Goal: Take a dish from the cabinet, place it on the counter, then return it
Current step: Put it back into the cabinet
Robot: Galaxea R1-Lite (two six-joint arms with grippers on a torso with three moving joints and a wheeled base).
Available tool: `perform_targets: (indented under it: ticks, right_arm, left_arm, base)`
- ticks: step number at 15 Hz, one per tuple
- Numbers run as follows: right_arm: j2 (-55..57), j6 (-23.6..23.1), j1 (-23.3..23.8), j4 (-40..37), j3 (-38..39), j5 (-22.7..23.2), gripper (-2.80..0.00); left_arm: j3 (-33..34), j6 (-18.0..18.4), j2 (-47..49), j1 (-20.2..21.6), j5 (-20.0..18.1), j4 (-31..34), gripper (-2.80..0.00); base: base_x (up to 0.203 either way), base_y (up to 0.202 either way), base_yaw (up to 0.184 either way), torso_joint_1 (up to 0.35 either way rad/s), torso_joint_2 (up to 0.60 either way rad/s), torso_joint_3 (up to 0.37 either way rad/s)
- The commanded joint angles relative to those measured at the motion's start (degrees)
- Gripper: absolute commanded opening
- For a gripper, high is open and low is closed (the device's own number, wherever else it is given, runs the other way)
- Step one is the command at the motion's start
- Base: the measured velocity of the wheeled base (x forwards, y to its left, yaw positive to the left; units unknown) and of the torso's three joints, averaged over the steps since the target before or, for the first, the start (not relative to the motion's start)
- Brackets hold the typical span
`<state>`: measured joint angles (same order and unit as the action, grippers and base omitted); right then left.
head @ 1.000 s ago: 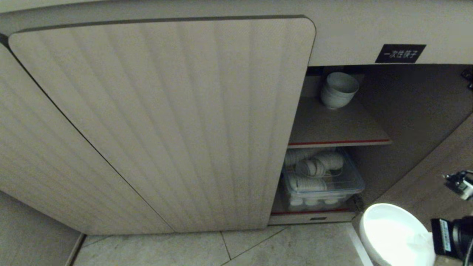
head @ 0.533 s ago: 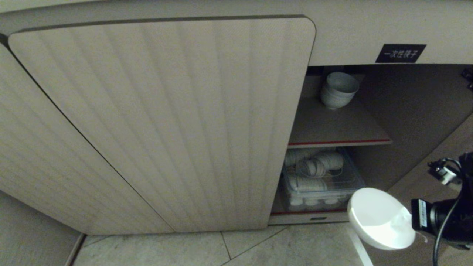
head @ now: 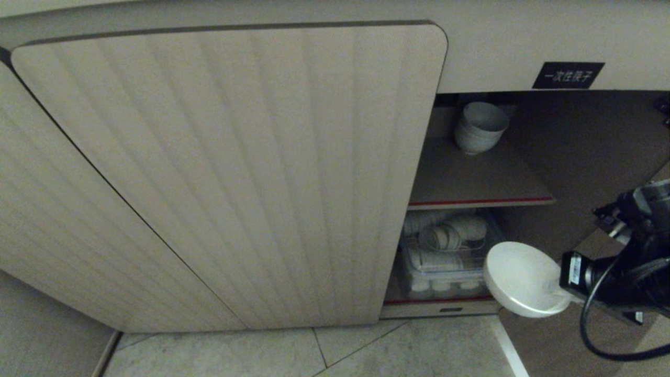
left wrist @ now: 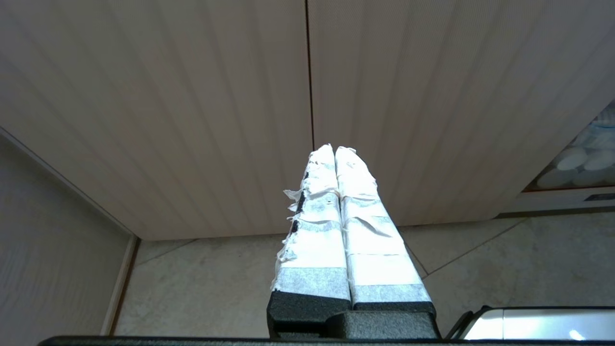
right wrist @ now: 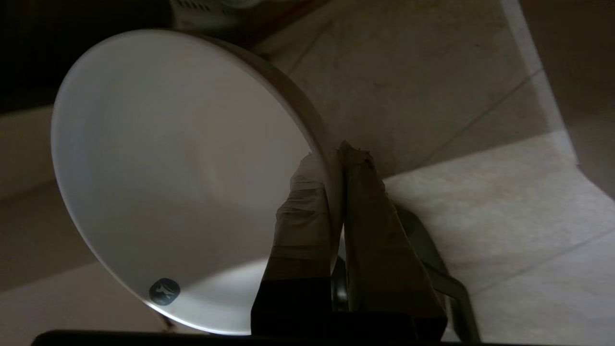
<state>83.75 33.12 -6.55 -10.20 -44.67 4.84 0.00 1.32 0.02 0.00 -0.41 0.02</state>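
The dish (head: pixel 521 277), a small white bowl, hangs tilted in front of the cabinet's lower shelf. My right gripper (head: pixel 559 294) is shut on its rim and reaches in from the right. In the right wrist view the taped fingers (right wrist: pixel 302 202) pinch the rim of the dish (right wrist: pixel 182 158), one inside and one outside. The cabinet (head: pixel 471 178) stands open under its black label (head: pixel 568 75). My left gripper (left wrist: pixel 335 150) is shut on nothing and parked low before the closed fluted doors. The counter is out of view.
A stack of white bowls (head: pixel 479 128) sits at the back of the red-edged upper shelf. A clear bin (head: pixel 455 251) of more white bowls fills the lower shelf. The closed fluted door (head: pixel 235 173) is to the left, the open door's inner face (head: pixel 586 246) to the right, tiled floor (head: pixel 419 351) below.
My right gripper has carried the dish up and to the left, from the lower right corner to just in front of the cabinet's lower shelf. The left arm has not moved.
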Motion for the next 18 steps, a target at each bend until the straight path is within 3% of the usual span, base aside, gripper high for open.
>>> perform_targets:
  ticks: [1,3,9,12,15,18]
  right_arm:
    - [1.3,3.3,-1.2,0.9,-1.7,0.0,-2.80]
    - [2.0,6.4,-2.6,2.6,-3.0,-0.1,-2.80]
    - [3.5,9.0,-3.1,6.4,-3.7,-0.1,-2.80]
    - [4.8,9.6,-2.8,5.6,-5.9,-0.3,-2.80]
    - [7.3,10.2,-2.7,3.2,-10.1,-3.4,-2.80]
    - [9.8,14.0,-2.7,-1.5,-15.5,-4.2,-2.80]
  left_arm:
    - [0.0,0.0,0.0,0.0,0.0,0.0,-2.80]
    - [0.0,-0.1,0.0,0.0,0.0,0.0,-2.80]
    - [0.0,0.0,0.0,0.0,0.0,0.0,-2.80]
    - [0.0,0.0,0.0,0.0,0.0,0.0,-2.80]
    - [0.0,-0.1,0.0,0.0,0.0,0.0,-2.80]
    - [0.0,0.0,0.0,0.0,0.0,0.0,-2.80]
  base:
    - [0.000,0.000,0.000,0.000,0.00,0.000]
    - [0.000,0.000,0.000,0.000,0.00,0.000]
    - [0.000,0.000,0.000,0.000,0.00,0.000]
    - [0.000,0.000,0.000,0.000,0.00,0.000]
    - [0.000,0.000,0.000,0.000,0.00,0.000]
    - [0.000,0.000,0.000,0.000,0.00,0.000]
